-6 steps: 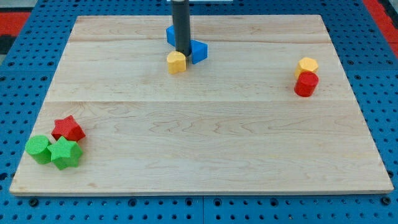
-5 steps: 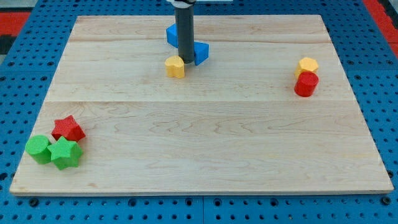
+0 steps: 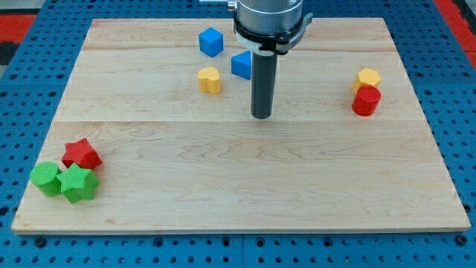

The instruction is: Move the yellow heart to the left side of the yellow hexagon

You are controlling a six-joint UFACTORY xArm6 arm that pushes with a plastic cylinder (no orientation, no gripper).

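Observation:
The yellow heart (image 3: 210, 79) lies on the wooden board in the upper middle. The yellow hexagon (image 3: 367, 77) sits far to the view's right, touching a red cylinder (image 3: 366, 100) just below it. My tip (image 3: 260, 116) rests on the board to the right of and below the heart, apart from it, well left of the hexagon. It touches no block.
A blue cube (image 3: 211, 42) lies above the heart and a blue triangle (image 3: 241, 65) to its right, partly behind the rod. A red star (image 3: 81, 155), green cylinder (image 3: 46, 179) and green star (image 3: 78, 184) cluster at the bottom left of the board (image 3: 238, 193).
My tip has left the heart's upper right side and moved right and down the view. The heart slid slightly down-left earlier and now rests still.

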